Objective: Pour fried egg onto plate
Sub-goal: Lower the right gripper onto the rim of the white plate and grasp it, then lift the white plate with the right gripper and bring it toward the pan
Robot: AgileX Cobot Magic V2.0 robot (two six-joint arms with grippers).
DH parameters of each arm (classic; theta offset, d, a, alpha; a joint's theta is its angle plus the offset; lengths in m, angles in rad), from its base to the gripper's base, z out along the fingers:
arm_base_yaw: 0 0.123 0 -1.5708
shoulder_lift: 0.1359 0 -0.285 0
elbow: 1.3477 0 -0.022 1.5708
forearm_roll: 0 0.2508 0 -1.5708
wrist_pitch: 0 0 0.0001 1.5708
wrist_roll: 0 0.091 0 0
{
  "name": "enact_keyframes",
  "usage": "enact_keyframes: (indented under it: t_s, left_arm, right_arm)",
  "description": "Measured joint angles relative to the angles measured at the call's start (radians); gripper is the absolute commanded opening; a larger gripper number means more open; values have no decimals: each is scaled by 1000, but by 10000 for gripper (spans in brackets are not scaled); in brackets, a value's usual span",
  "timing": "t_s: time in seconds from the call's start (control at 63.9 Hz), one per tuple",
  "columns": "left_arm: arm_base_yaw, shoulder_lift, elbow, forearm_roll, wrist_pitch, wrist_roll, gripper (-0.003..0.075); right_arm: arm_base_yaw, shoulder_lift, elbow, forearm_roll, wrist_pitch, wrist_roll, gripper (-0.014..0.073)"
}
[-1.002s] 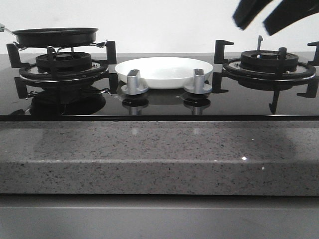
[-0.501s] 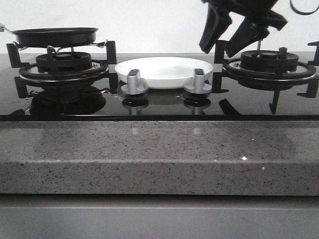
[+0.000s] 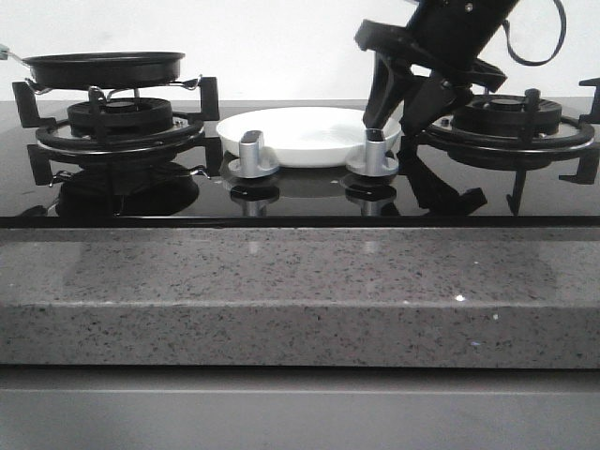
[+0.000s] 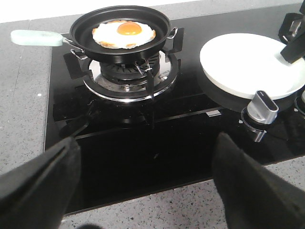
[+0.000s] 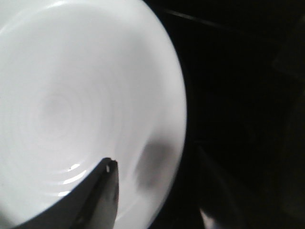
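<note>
The fried egg [image 4: 125, 33], white with an orange yolk, lies flat in the black frying pan [image 4: 159, 21] on the left burner; in the front view only the pan [image 3: 103, 67] shows. The white plate [image 3: 300, 131] sits between the burners and is bare inside. My right gripper [image 3: 396, 120] is open at the plate's right rim. In the right wrist view one finger [image 5: 97, 200] hangs over the plate [image 5: 71, 105] and the other stays outside the rim. My left gripper [image 4: 147, 191] is open and holds nothing, hovering over the stove's front edge, well short of the pan.
The pan's pale green handle [image 4: 33, 38] points away from the plate. Two silver knobs [image 3: 251, 155] [image 3: 373, 155] stand in front of the plate. The right burner grate [image 3: 506, 117] sits right behind the right arm. A speckled granite counter edge [image 3: 300, 291] runs along the front.
My right gripper has come down and leftward from the upper right corner to the plate's right rim, still open. The pan and plate have not moved.
</note>
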Motion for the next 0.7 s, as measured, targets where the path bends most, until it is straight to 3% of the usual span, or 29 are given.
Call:
enact_keyframes:
  t_s: [0.203,0.61,0.704]
  left_arm:
    - [0,0,0,0,0,0,563]
    - [0,0,0,0,0,0,563]
    - [0,0,0,0,0,0,563]
  right_arm:
    - [0,9,-4,-2,11,-4,255]
    - [-2,15,-10,7,-47,12,-71]
    - [-2,15,-10,10,-61,12,-66]
